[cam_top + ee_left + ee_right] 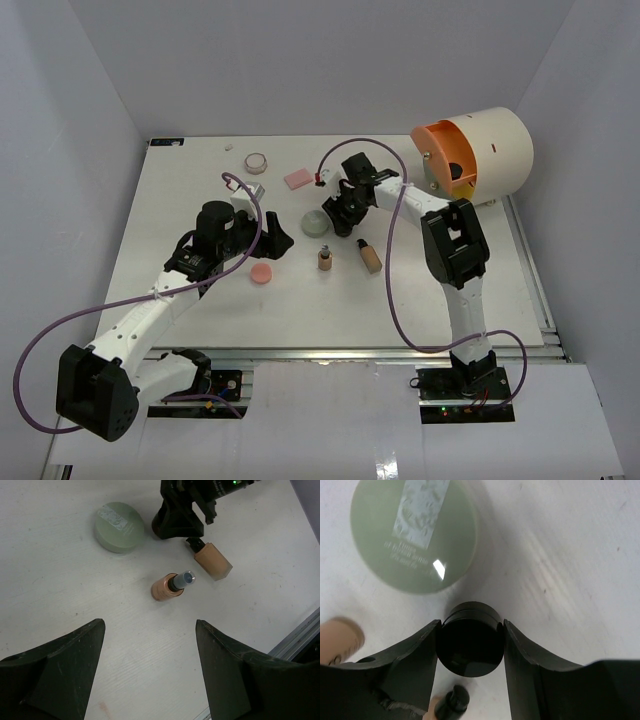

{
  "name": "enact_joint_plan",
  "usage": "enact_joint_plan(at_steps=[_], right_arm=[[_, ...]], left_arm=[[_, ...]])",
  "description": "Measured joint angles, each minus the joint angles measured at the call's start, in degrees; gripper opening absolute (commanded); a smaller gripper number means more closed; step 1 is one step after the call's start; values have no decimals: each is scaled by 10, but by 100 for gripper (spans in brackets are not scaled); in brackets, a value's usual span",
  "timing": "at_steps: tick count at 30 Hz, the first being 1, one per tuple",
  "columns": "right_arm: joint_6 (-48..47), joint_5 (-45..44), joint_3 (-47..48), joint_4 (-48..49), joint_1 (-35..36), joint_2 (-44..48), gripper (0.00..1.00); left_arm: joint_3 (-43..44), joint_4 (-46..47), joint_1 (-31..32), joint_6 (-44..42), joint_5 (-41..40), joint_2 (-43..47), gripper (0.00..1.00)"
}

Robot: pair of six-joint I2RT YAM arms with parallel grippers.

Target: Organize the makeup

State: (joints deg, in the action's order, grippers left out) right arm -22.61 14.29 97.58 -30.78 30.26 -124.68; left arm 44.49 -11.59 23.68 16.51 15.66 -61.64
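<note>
Near the middle of the white table point(180, 200), my right gripper point(335, 212) is down over the black compact point(469, 640). On the right wrist camera its 2 fingers point(415, 665) press against either side of that round black case, so I read it as gripped. I cannot tell whether the case is resting on the surface or just off it. Just beside it, toward the left arm, lies the grey-green compact point(410, 530), flat, label up.

My left gripper point(150, 625) hovers above the table with its fingers point(70, 670) spread wide and nothing between them. Ahead of it in the left wrist view stand the tiny brown bottle point(170, 586) and, near it, the beige tube point(212, 562) lying flat, its dark cap pointing toward the right gripper.

From overhead, the pink disc point(261, 273) sits just below the left gripper. The pink rectangular pad point(297, 179) and 1 small round jar point(256, 160) lie farther back, close to the arms. The cream drum-shaped case point(480, 150) stands at the far right corner.
</note>
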Motion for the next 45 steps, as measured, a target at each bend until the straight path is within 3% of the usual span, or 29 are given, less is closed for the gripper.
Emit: enact_joint_plan(at_steps=[9,15,20,26,31,35,42,45], right_arm=[[-44,10,-32,-26,-38,258,8],[-48,16,57,-6,-164,365,9],[-41,14,108,-3,-268,340,14],[-21,23,134,-10,-316,240,27],[3,50,157,-23,-334,167,43],[14,59,174,-25,-333,162,61],[19,68,178,-25,-333,162,76],[18,68,178,-25,-332,162,76]], left_arm=[[0,0,0,0,6,8,84],[0,1,0,1,16,17,84],[0,2,0,1,23,20,84],[-1,4,0,3,28,22,84],[-2,5,0,5,32,22,84],[-2,5,0,5,33,22,84],[-2,7,0,5,35,22,84],[-2,7,0,5,37,22,84]])
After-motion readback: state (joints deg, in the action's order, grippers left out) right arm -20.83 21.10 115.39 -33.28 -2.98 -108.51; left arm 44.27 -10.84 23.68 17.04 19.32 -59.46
